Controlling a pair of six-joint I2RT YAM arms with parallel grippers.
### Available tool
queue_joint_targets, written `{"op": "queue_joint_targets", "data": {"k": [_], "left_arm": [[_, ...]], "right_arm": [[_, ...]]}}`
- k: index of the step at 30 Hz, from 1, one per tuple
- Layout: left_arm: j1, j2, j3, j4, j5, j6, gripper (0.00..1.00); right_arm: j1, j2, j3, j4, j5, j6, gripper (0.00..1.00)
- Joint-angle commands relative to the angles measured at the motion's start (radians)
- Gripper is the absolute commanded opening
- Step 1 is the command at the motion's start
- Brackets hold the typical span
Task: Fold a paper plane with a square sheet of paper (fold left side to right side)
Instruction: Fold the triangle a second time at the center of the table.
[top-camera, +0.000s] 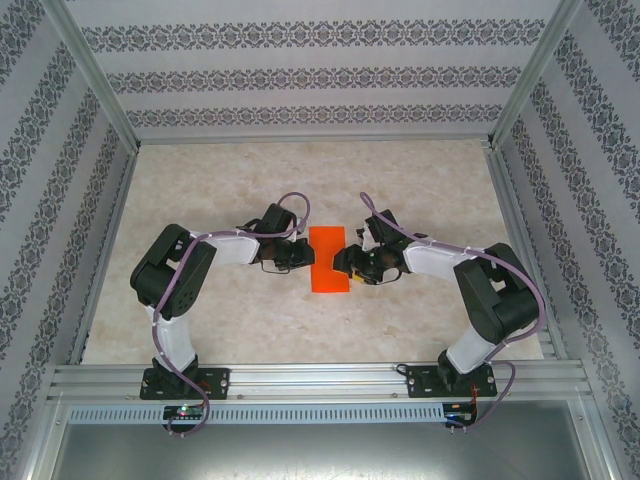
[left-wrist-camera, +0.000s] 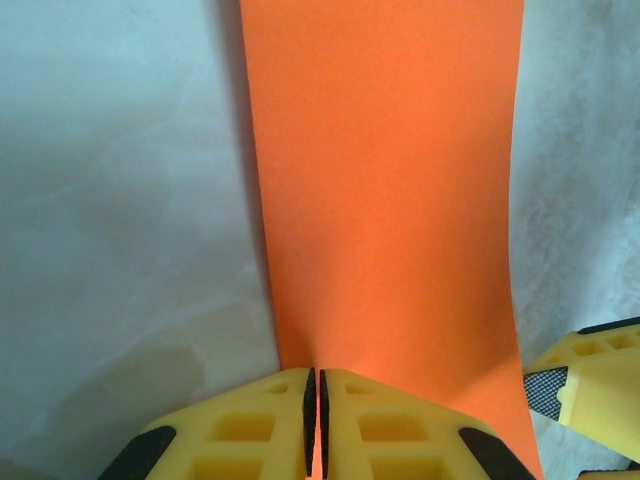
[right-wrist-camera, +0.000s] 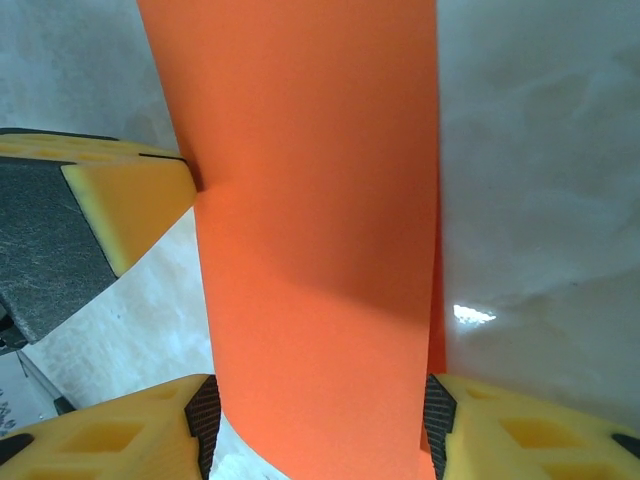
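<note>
- Paper: the square sheet of paper (top-camera: 329, 259) lies as a narrow rectangle, thin, matte, bright orange, at the middle of the table (top-camera: 420, 180), its long sides running 12 to 6 o'clock
- Left gripper (left-wrist-camera: 315, 375), at the sheet's 9 o'clock: yellow moulded fingers (left-wrist-camera: 250, 430) with hollow cells, nearly shut at the paper's edge
- Right gripper (right-wrist-camera: 320, 385), at its 3 o'clock: jaws apart, one black textured pad (right-wrist-camera: 205, 410) beside each long edge; whether they squeeze the sheet I cannot tell
- Surface of the table: pale, glossy, marble-veined
- Walls (top-camera: 300, 38) at 9, 12 and 3 o'clock: white with dark floral bands
- Aluminium rail (top-camera: 320, 380) at 6 o'clock bears both arm bases (top-camera: 185, 380)
</note>
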Motion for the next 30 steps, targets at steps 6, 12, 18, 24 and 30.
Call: {"op": "queue_joint_targets", "data": {"k": [6,12,18,24,30], "left_arm": [[-0.021,-0.018,-0.023,-0.022,-0.018,0.016,0.16],[-0.021,-0.092,-0.035,0.0,-0.029,0.039,0.32],[-0.021,-0.288,-0.147,0.087,-0.089,0.093,0.51],[-0.078,-0.511,-0.288,0.123,-0.132,0.162,0.59],[-0.278,-0.593,-0.288,0.014,-0.276,0.27,0.64]], "right_arm": [[0.01,0.03,0.006,0.049,-0.051,0.04,0.57],[-0.006,0.02,-0.01,0.12,-0.078,0.079,0.57],[-0.025,0.036,0.004,0.157,-0.119,0.108,0.57],[-0.042,0.059,0.048,0.176,-0.158,0.133,0.57],[-0.058,0.061,0.098,0.164,-0.175,0.146,0.57]]}}
